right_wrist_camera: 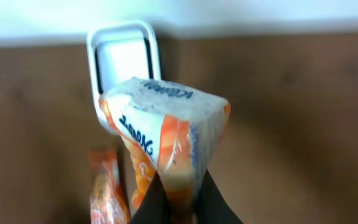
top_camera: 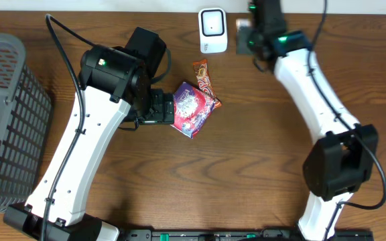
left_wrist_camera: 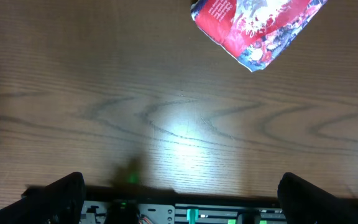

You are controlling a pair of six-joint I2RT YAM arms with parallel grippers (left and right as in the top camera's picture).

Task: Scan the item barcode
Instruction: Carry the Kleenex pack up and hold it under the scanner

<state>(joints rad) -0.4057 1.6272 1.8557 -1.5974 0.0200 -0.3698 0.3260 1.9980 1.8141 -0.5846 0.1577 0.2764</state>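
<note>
Our right gripper (right_wrist_camera: 180,194) is pinched shut on the lower end of a soft orange-and-white film-wrapped packet with blue lettering (right_wrist_camera: 166,124). It holds the packet up just to the right of the white rounded barcode scanner (right_wrist_camera: 123,59), which stands at the far edge of the brown wooden table (top_camera: 246,167). From the right wrist the packet overlaps the scanner's lower right corner. We cannot tell whether a barcode faces the scanner's window.

We judge the packet to be light and squashy. The film bulges above our fingers, so whatever is inside gives under pressure, and the glossy wrap is likely slippery. A firm pinch at one narrow end, as now, looks best to us: it leaves the broad printed faces free for the scanner. Any turning should be slow, since a floppy pack can sag or slide out between the fingers.

Our left gripper (left_wrist_camera: 180,182) hangs with its jaws spread wide, holding nothing. It is on the near side of the scanner, low over the table and just beside a glossy purple-and-red snack bag (top_camera: 193,108). A small orange sachet (top_camera: 203,75) lies between that bag and the scanner.
</note>
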